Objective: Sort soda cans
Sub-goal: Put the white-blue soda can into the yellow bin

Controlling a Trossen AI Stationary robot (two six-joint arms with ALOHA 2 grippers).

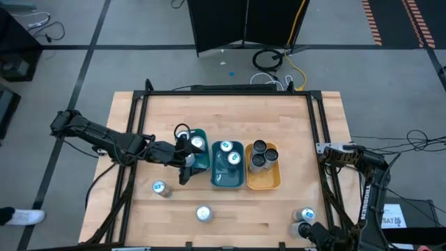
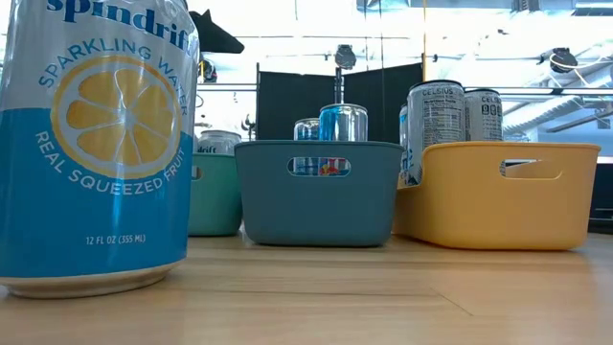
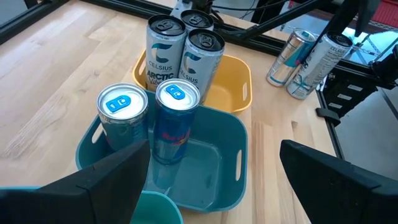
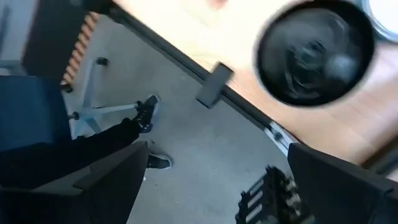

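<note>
Three trays stand mid-table: a green one (image 1: 201, 159), a teal one (image 1: 228, 180) with two blue-topped soda cans (image 3: 177, 118), and an orange one (image 1: 263, 181) with three dark-topped cans (image 3: 166, 53). Loose cans stand at the near side (image 1: 160, 188), (image 1: 203, 213), (image 1: 305, 215). My left gripper (image 1: 187, 167) hovers open by the green tray, facing the teal tray (image 3: 211, 186). My right gripper (image 4: 217, 186) is open at the table's near right corner, above the floor just past the near edge.
A blue lemon-print can (image 2: 96, 144) stands close to the low camera. The table's black frame rail (image 4: 211, 87) and near edge run beside my right gripper. A person's legs and shoes (image 4: 146, 112) are on the floor beyond that edge. Bare wood lies left of the trays (image 1: 146, 125).
</note>
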